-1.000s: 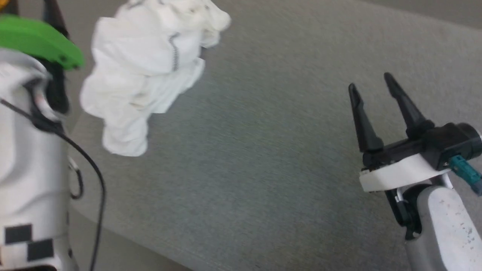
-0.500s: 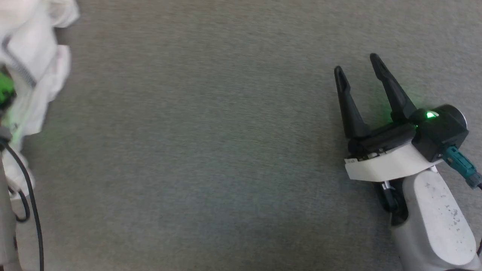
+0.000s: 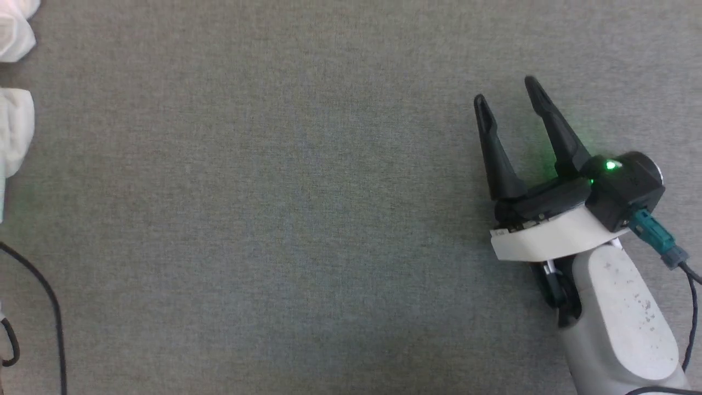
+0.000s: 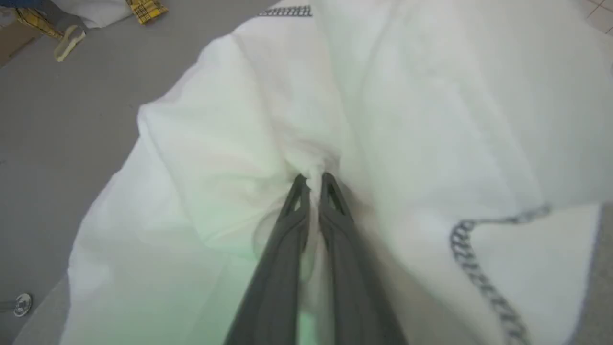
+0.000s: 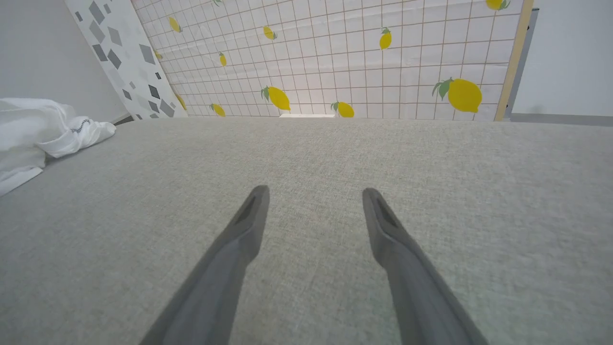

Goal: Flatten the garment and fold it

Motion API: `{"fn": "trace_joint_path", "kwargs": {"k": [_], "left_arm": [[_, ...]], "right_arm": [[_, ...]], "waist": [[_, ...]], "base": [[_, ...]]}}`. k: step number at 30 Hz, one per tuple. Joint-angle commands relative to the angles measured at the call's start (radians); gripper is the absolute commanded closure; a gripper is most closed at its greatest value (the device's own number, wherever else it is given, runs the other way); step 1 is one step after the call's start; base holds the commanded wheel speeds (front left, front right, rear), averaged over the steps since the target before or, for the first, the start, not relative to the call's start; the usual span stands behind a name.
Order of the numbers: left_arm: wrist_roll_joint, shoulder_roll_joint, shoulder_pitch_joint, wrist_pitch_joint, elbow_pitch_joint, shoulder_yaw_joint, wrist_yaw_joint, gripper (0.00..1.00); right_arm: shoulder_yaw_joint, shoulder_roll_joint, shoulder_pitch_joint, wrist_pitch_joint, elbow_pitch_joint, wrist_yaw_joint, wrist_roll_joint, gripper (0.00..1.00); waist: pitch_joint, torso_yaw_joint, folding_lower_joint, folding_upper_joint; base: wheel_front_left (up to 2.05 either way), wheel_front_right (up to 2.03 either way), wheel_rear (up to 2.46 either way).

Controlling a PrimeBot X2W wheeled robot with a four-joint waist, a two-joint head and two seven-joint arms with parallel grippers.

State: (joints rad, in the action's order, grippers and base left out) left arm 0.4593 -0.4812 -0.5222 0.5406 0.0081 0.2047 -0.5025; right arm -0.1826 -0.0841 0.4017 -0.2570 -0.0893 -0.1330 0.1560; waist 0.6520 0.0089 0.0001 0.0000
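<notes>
The white garment is bunched and crumpled, with a grey zigzag seam running along one fold. My left gripper is shut on a pinch of its cloth, fabric squeezed between the two fingertips. In the head view a bit of the garment peeks in at the far left edge. In the right wrist view the garment lies heaped at the left end of the grey fabric surface. My right gripper hovers open over the bare grey surface, far from the cloth, and that gripper holds nothing.
A lemon-patterned grid panel stands behind the surface's far edge, with a small white box at its foot. A black cable hangs at the lower left. Yellow checked items lie on the grey floor beyond the garment.
The head camera has swung, so most of the garment and the left arm slid out past the left edge of the picture. The right gripper stays open in much the same pose.
</notes>
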Motion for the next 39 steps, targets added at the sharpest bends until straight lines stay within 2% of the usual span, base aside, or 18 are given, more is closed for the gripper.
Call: {"fn": "trace_joint_path", "kwargs": {"k": [1,5,9,14,18,22,27,35,39], "left_arm": [[-0.027,-0.008,-0.010,-0.088,-0.001,0.000,0.023,1.00],[-0.077,-0.027,-0.051,-0.368,0.025,-0.014,0.110,1.00],[-0.110,-0.049,-0.100,-0.527,0.052,-0.064,0.196,1.00],[-0.131,-0.050,-0.184,-0.599,0.070,-0.155,0.279,1.00],[-0.131,-0.019,-0.266,-0.609,0.078,-0.238,0.337,1.00],[-0.120,0.041,-0.335,-0.601,0.083,-0.320,0.383,1.00],[-0.091,0.149,-0.396,-0.586,0.108,-0.420,0.425,1.00],[-0.012,0.340,-0.385,-0.593,0.167,-0.535,0.462,1.00],[0.054,0.404,-0.339,-0.608,0.204,-0.579,0.471,1.00]], "right_arm": [[0.011,-0.012,-0.054,0.001,-0.041,0.002,0.005,0.00],[0.033,0.002,-0.099,-0.001,-0.071,0.002,0.003,0.00],[0.058,0.016,-0.153,-0.002,-0.093,0.002,-0.003,0.00],[0.090,0.029,-0.223,0.005,-0.099,0.002,-0.019,0.00],[0.106,0.032,-0.263,0.022,-0.088,0.002,-0.031,0.00],[0.107,0.033,-0.293,0.039,-0.068,0.002,-0.019,0.00],[0.103,0.034,-0.316,0.060,-0.045,0.002,-0.012,0.00],[0.100,0.034,-0.330,0.081,-0.017,0.002,-0.016,0.00],[0.094,0.034,-0.328,0.085,-0.011,0.002,-0.016,0.00]], "waist": [[-0.125,0.030,-0.0001,0.0000],[-0.255,0.029,-0.0001,0.0000],[-0.376,0.013,-0.0001,0.0000],[-0.500,-0.022,-0.0001,0.0000],[-0.566,-0.060,-0.0001,0.0000],[-0.603,-0.102,-0.0001,0.0000],[-0.618,-0.155,-0.0001,0.0000],[-0.610,-0.231,-0.0001,0.0000],[-0.603,-0.263,-0.0001,0.0000]], "base": [[0.00,0.00,0.00],[0.00,0.00,0.00],[0.00,0.00,0.00],[0.00,0.00,0.00],[0.00,0.00,0.00],[0.00,0.00,0.00],[0.00,0.00,0.00],[0.00,0.00,0.00],[0.00,0.00,0.00]]}}
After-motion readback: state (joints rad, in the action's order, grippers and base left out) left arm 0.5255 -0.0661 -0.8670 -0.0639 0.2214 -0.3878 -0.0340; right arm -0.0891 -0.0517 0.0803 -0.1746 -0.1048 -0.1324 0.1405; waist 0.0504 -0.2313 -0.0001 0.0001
